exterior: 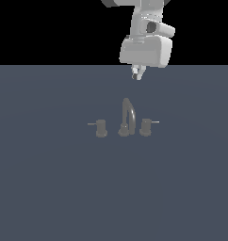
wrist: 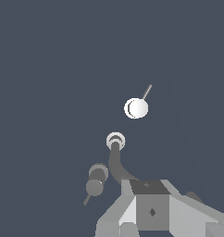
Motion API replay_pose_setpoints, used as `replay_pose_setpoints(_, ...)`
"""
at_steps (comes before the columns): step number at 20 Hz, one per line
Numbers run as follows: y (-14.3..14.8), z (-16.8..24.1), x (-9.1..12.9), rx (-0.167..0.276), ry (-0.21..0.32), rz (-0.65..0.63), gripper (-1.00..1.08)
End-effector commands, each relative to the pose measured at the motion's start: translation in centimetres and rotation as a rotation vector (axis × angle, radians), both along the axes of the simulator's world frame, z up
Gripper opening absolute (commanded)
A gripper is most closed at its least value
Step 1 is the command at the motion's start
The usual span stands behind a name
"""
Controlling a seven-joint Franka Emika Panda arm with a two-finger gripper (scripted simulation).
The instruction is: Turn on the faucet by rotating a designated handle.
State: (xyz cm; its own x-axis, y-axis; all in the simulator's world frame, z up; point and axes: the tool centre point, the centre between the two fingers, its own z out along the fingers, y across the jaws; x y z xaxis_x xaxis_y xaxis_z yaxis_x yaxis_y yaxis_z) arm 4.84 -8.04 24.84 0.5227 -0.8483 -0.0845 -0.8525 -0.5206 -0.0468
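Task not yet begun: the gripper (exterior: 137, 74) hangs above the faucet (exterior: 126, 118), touching nothing.

In the exterior view the handle (exterior: 145, 127) stands at 3 o'clock of the spout on the table (exterior: 50, 188), rod pointing right, seemingly unturned. Reach and rotation remain. I cannot tell if the jaws are apart. No containers appear.

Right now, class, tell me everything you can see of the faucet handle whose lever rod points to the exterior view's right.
The handle is a short, dark-grey, metal-looking cylinder standing upright on the flat grey surface, at the exterior view's right of the arched spout and apart from it. A thin, paler rod sticks out level from near its top. Nothing touches it; the hand hangs well above.
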Motion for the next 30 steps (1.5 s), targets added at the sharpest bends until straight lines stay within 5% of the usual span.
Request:
replay_pose_setpoints(1, -1.1, -2.3, 1.1, -0.008, 0.004, -0.069, -1.00)
replay_pose_setpoints(16, -7.1, -15.3, 4.5, -0.075, 0.019, -0.411, -1.00)
replay_pose_setpoints(30, -8.6, -18.5, 4.7, -0.096, 0.019, -0.486, -1.00)
